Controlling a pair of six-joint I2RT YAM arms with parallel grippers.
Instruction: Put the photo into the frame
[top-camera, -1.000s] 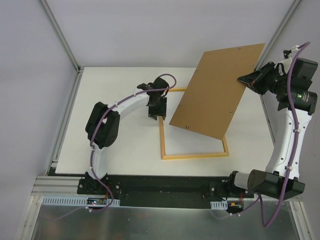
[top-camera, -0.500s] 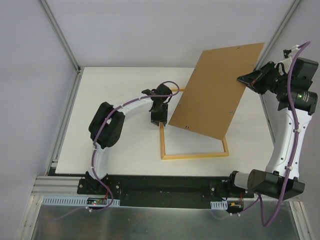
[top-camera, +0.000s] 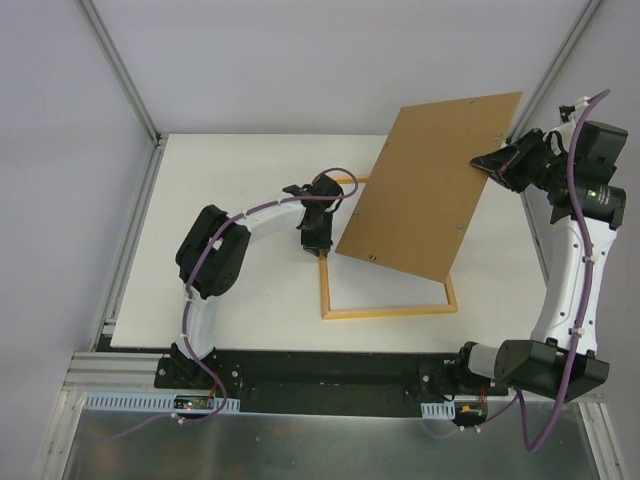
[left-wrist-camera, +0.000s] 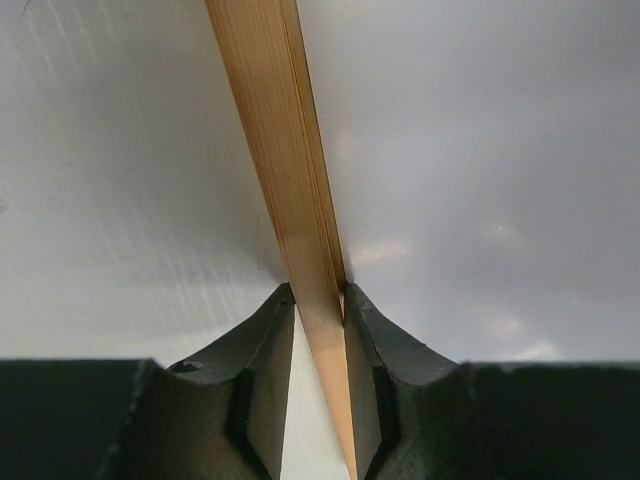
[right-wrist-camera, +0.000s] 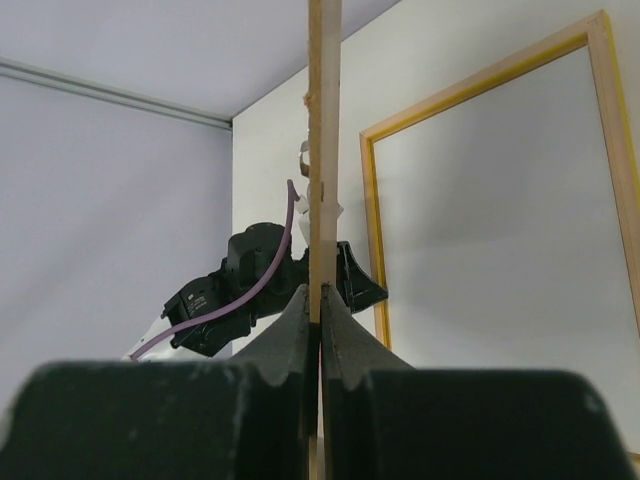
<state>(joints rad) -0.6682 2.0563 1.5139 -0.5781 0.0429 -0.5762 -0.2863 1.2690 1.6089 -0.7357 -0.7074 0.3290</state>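
A: Location of the frame (top-camera: 390, 312)?
B: Found lying flat on the table (top-camera: 240, 180), pale wood back upward. Far and right rails partly covered from above by the backing board (top-camera: 425, 190).
A: Reason for keeping the board aloft?
B: Judged lifted clear to leave the opening free for the photo. Pinched at its right edge by the right gripper (top-camera: 492, 163), jaws almost together on the thin sheet. Held tilted, low edge over the frame; cannot tell whether touching it.
A: And the left gripper (top-camera: 318, 240)?
B: Set astride the frame's left rail, jaws narrow, fingertips (left-wrist-camera: 270, 320) seemingly pressed on both faces. Judged there to pin the frame against sliding.
A: Whereabouts of the photo?
B: Not surely sighted in any view. Cannot tell whether it is the sheet in the opening, hidden beneath the board or off the table.
A: Progress?
B: Judged early. A smooth pale sheet in the opening; no bare table seen through it.
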